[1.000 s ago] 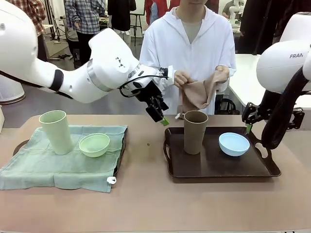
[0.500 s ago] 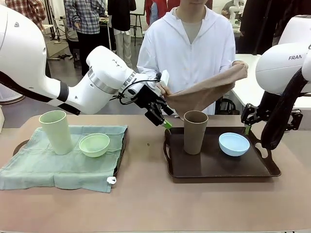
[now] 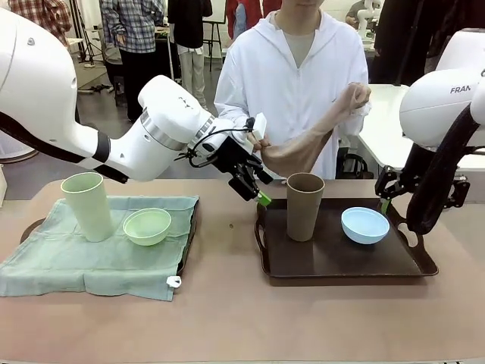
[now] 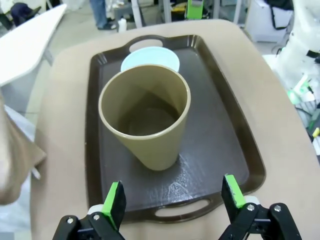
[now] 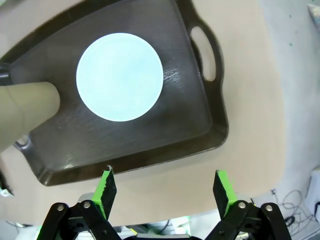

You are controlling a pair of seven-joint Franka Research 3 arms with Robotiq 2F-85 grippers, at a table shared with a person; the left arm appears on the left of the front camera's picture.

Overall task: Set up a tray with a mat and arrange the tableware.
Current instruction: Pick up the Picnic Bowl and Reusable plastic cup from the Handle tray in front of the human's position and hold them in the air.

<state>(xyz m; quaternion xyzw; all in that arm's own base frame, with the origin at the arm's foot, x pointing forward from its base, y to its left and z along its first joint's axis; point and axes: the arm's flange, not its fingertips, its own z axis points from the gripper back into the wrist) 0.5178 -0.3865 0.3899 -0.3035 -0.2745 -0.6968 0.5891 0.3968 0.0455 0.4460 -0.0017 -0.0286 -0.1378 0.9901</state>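
Note:
A dark brown tray (image 3: 341,258) on the right holds a tall brown cup (image 3: 305,205) and a light blue bowl (image 3: 365,224). On the left, a green mat (image 3: 76,258) covers another tray (image 3: 187,231) and carries a pale green cup (image 3: 87,205) and a pale green bowl (image 3: 147,226). The person at the far side holds a tan mat (image 3: 307,148) stretched between both hands. My left gripper (image 3: 256,191) hovers open by the brown tray's far-left corner, looking at the brown cup (image 4: 147,115). My right gripper (image 3: 386,199) hangs open beside the tray's rim, facing the blue bowl (image 5: 120,76).
In the left wrist view the tray's handle (image 4: 182,210) lies just ahead of my open left gripper (image 4: 172,197). My right gripper (image 5: 165,187) is over the table beside the tray rim (image 5: 200,135). The bare tabletop (image 3: 227,318) stretches across the front.
The person spread the bunched tan mat wide and now holds it slanting from a raised hand. My left gripper drifted slightly right and down toward the tray. The right arm barely moved.

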